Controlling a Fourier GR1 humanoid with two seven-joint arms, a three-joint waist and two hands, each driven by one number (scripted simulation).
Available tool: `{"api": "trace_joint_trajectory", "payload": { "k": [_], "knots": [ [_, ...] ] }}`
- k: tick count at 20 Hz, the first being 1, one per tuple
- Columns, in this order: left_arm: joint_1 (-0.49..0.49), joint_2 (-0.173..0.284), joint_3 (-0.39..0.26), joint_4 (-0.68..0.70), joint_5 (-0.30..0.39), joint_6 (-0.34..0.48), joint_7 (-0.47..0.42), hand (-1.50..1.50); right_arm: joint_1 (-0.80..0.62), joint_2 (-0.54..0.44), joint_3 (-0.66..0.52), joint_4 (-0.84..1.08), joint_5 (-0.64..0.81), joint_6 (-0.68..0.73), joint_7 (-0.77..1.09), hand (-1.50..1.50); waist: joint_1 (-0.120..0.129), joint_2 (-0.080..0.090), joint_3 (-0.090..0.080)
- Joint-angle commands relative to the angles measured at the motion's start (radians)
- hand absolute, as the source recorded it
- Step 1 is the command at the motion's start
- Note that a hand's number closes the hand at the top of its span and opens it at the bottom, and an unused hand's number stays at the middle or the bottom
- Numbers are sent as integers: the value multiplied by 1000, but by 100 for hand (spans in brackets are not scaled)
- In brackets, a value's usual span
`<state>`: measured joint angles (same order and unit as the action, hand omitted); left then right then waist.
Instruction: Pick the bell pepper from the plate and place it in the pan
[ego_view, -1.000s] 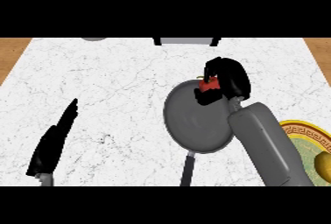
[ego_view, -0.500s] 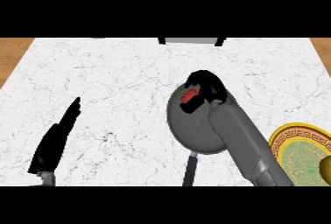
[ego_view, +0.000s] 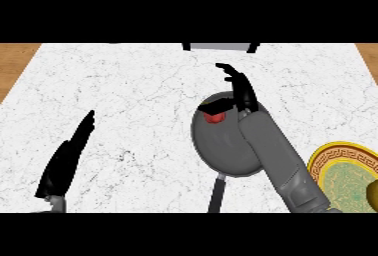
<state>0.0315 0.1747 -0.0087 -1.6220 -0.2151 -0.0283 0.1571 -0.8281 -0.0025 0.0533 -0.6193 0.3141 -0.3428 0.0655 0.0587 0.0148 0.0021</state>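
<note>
A red bell pepper (ego_view: 215, 118) lies inside the grey pan (ego_view: 221, 150), near its far rim. My right hand (ego_view: 241, 91) is above the pan's far edge with its fingers stretched out straight and apart from the pepper; the thumb reaches down beside it. The right forearm crosses the pan's right half and hides it. The gold-rimmed green plate (ego_view: 334, 170) sits at the right edge, partly cut off. My left hand (ego_view: 68, 157) rests at the lower left, fingers straight and pointing up.
The pan's dark handle (ego_view: 216, 195) points toward the lower edge. A grey box (ego_view: 220, 47) stands at the far edge of the marble counter. A yellowish object (ego_view: 371, 192) sits on the plate at the right border.
The right hand has let go of the pepper and straightened its fingers, lifting toward the far side. The pepper now lies in the pan. The left hand has not moved.
</note>
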Motion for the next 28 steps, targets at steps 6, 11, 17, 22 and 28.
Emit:
{"api": "trace_joint_trajectory", "payload": {
  "k": [6, 11, 17, 22, 28],
  "knots": [
    [29, 23, 51, 21, 36, -22, -42, 0, 10, -27, -197, -14, -164, -190, -147, -150, -46, -11, -2],
    [40, 57, 87, -30, 59, -45, 10, 0, 80, -161, -282, -35, -224, -138, -224, -150, -53, -14, -1],
    [50, 8, 52, 14, 7, -2, -43, 0, 242, -308, -298, -185, -272, 40, -255, -150, -67, -18, -2],
    [42, 55, 117, 46, 67, -57, -60, 0, 402, -426, -366, -227, -330, 158, -358, -150, -69, -17, -2],
    [94, -1, 50, -9, -6, -13, -57, 0, 501, -551, -429, -257, -399, 327, -380, -150, -62, -16, -2]
  ]
}}
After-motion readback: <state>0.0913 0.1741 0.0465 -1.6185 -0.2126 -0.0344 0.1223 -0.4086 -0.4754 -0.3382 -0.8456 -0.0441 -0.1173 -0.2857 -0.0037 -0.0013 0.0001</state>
